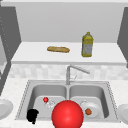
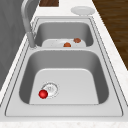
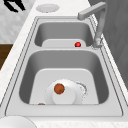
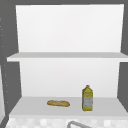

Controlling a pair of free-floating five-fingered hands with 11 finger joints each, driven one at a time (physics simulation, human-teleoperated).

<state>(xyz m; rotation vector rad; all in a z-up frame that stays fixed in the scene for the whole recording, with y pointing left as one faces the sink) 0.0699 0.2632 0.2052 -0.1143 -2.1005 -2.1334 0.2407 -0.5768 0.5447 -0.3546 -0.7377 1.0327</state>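
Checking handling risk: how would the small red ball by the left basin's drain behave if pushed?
The small red ball looks round and smooth, so it would probably roll freely across the flat floor of the left basin. It sits beside the drain, which might catch it.

The left hand (image 1: 32, 115) is a free-floating unit, uniformly matte black, with no arm, wrist sleeve or body attached. Its outline is a rounded, compact mass with short finger-like lobes at the lower edge. No cables, screws, seams or markings can be made out on its surface. In the right side view a hand (image 3: 15, 5) appears as flat black, slender, finger-shaped strokes, again without visible surface detail.
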